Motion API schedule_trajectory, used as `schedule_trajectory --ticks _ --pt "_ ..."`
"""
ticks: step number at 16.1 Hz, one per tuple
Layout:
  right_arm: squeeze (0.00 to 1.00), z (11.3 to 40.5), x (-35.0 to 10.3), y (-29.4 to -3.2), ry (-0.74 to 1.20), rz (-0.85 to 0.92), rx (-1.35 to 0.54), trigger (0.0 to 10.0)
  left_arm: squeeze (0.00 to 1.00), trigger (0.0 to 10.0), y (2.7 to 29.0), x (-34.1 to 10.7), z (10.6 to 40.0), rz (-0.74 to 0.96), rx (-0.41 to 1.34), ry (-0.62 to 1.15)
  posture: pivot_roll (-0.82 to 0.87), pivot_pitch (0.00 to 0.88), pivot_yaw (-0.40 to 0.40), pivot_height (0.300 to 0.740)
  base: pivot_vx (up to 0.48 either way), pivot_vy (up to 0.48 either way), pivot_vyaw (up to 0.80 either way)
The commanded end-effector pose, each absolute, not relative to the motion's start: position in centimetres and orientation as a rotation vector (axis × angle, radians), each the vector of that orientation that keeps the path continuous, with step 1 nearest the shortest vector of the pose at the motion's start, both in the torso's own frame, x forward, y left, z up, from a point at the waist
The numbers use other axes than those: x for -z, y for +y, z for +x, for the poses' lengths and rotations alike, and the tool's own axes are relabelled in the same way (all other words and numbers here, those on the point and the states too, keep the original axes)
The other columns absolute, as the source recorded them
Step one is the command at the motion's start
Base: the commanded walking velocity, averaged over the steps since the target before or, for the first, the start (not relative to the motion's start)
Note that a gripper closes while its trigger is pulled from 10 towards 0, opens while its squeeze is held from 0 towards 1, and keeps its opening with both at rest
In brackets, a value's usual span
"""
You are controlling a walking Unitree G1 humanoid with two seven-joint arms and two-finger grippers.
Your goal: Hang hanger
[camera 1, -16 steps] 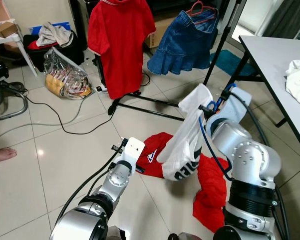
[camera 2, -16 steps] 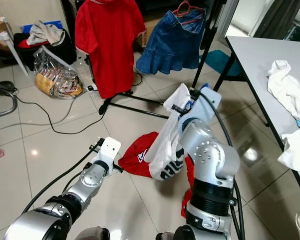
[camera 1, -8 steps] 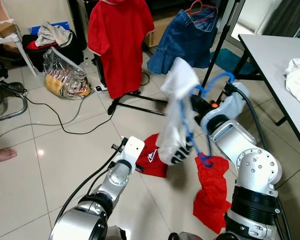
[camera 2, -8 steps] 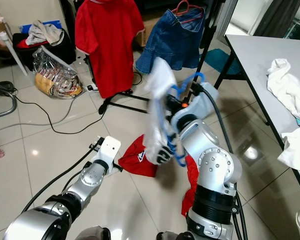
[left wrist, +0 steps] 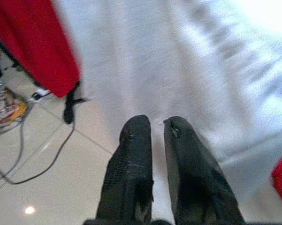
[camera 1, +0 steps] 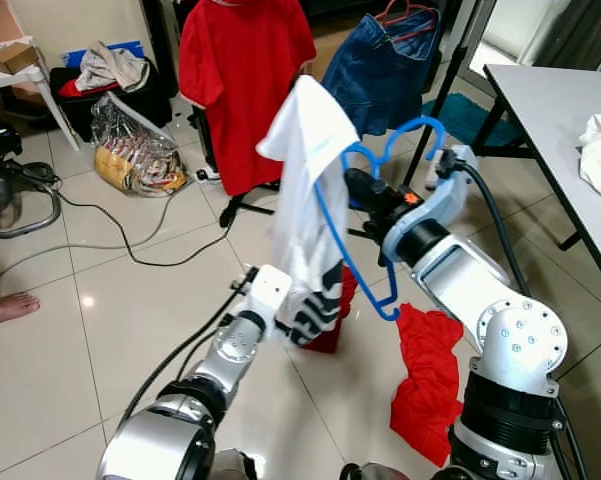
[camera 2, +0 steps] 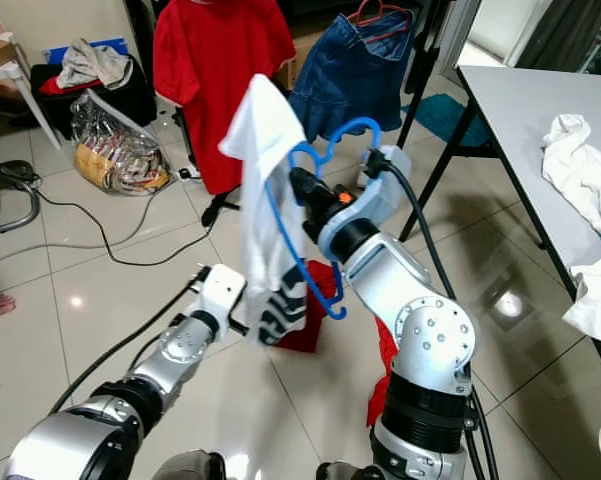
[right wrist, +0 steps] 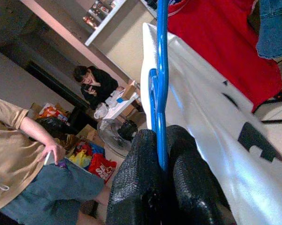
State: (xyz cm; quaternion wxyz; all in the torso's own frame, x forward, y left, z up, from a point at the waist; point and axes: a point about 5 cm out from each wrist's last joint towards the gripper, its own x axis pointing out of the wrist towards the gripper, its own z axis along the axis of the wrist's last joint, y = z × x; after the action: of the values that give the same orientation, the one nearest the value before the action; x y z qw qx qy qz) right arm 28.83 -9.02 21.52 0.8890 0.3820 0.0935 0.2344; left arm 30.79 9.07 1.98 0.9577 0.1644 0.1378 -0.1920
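The blue plastic hanger (camera 1: 365,215) is up in the air in the middle of the scene, above the tiled floor (camera 1: 120,300), and it carries a white T-shirt with black print (camera 1: 305,200). The shirt hangs on the left part of the hanger, and the hook and both sides of the blue frame can be seen. The right gripper (right wrist: 162,164) has its fingers (right wrist: 131,187) clenched on the blue bar of the hanger; the bar passes between them in the right wrist view. The right arm is stretched forward and to the left.

The left gripper (left wrist: 152,138) is low and near, just at the lower edge of the white shirt. Its two fingers stand close together with a thin gap, and they grasp nothing that I can see. This view is blurred, so I cannot tell if the tips touch the cloth.

Far behind, a red polo shirt (camera 1: 245,80) and a blue denim skirt (camera 1: 385,65) hang on a black clothes rack (camera 1: 280,205); the top of the rack is cut off. A red garment (camera 1: 425,365) lies on the floor at the right, partly hidden by the right arm. A grey worktop (camera 1: 555,110) with white cloth (camera 1: 600,155) is at the far right, cut by the edge. A bare foot (camera 1: 5,308) of a person shows at the left edge.
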Motion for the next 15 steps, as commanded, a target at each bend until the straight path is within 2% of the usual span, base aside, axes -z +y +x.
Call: schedule_trajectory --ticks 1,5,15 --pt "0.0 28.3 -22.8 -7.7 0.153 0.851 -0.567 10.0 1.0 10.0 8.3 -2.2 30.8 0.33 0.444 0.263 0.02 0.084 0.012 0.74 0.0 0.0 0.0" --pt "0.0 28.1 -22.9 -7.6 0.154 0.845 -0.591 10.0 1.0 10.0 7.4 -1.8 30.1 0.327 0.517 0.264 0.02 0.085 0.01 0.74 0.0 0.0 0.0" --pt "0.0 28.3 -23.5 -7.9 0.11 0.814 -0.576 10.0 1.0 10.0 7.3 -1.0 29.3 0.358 0.529 0.279 0.02 0.079 0.013 0.74 0.0 0.0 0.0"
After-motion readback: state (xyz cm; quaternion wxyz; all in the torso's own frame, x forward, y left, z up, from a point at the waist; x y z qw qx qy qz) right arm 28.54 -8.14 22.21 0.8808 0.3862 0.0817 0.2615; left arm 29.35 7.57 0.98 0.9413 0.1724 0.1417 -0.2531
